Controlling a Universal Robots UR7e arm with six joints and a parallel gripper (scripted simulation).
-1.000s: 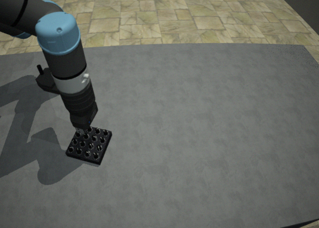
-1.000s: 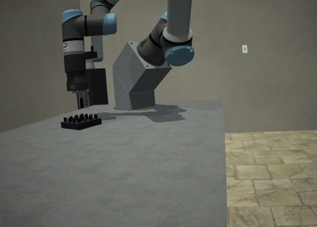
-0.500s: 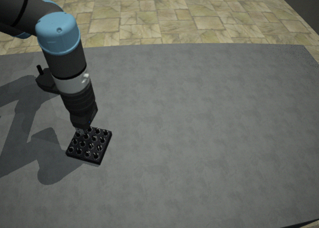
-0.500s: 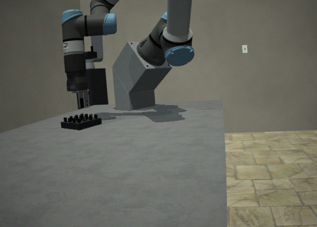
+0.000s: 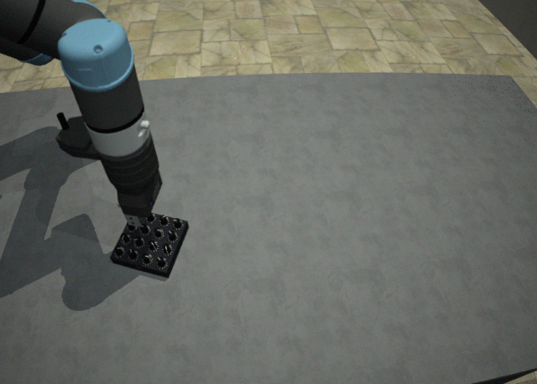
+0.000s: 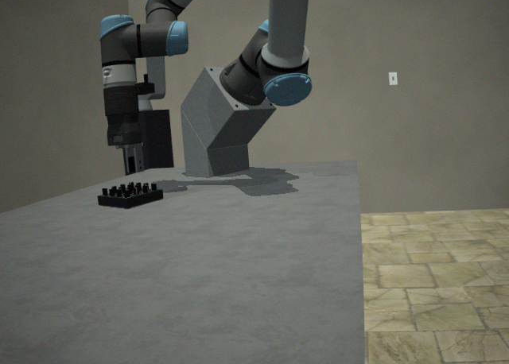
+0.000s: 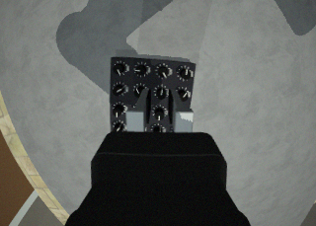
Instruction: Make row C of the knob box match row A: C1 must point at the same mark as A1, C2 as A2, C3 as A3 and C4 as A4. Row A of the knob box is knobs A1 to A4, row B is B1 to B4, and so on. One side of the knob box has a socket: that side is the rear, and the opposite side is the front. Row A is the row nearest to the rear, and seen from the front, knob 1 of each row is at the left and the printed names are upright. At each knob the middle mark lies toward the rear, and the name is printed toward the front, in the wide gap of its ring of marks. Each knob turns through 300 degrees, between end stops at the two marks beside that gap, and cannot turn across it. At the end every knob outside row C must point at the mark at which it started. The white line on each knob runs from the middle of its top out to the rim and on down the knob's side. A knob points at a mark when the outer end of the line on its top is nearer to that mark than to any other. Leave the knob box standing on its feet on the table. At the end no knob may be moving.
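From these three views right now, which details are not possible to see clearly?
- Where each knob's white line points on the knob box: too small in the top and exterior views.
- The printed names: too small and blurred everywhere.
- The nearest knob row in the wrist view: covered by the gripper and its body.
- The socket side: not distinguishable in any view.
- The box's feet: hidden beneath it.

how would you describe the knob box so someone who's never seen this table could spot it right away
Start from the wide grey table and follow the arm with blue joint caps down to its gripper. Just beneath the gripper sits the knob box, a flat black square slab. It is the only loose thing seen on the table, and its top carries a four-by-four grid of small black knobs ringed with white marks.
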